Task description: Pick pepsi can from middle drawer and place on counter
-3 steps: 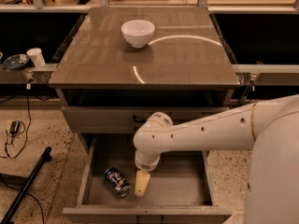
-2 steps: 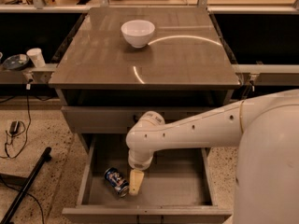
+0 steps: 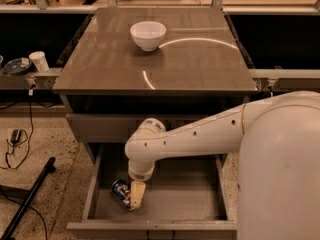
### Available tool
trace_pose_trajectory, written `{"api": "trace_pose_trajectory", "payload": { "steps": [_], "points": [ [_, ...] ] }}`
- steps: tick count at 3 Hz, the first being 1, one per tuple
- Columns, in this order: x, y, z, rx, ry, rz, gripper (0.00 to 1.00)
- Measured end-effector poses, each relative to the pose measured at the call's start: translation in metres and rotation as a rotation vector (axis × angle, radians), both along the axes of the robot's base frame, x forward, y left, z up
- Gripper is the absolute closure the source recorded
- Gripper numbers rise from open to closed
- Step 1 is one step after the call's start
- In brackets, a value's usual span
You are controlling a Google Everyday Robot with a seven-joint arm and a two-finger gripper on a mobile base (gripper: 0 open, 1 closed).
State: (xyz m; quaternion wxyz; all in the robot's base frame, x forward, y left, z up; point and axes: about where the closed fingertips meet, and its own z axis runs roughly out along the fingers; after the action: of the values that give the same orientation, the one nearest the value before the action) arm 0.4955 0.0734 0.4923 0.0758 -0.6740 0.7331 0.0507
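End effector [image 3: 136,198] in middle drawer [image 3: 192,196], just beside pepsi can [image 3: 120,190]

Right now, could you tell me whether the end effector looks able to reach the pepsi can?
Probably yes: the end effector hangs inside the open middle drawer right beside the pepsi can, with nothing visible between them.
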Motion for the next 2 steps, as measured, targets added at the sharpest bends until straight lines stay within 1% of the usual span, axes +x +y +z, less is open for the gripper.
{"api": "trace_pose_trajectory", "payload": {
  "steps": [1,2],
  "points": [
    [0.001,0.011,-0.002,0.001,-0.001,0.019,0.00],
    [0.002,0.022,-0.003,-0.015,-0.005,0.035,0.00]
  ]
}}
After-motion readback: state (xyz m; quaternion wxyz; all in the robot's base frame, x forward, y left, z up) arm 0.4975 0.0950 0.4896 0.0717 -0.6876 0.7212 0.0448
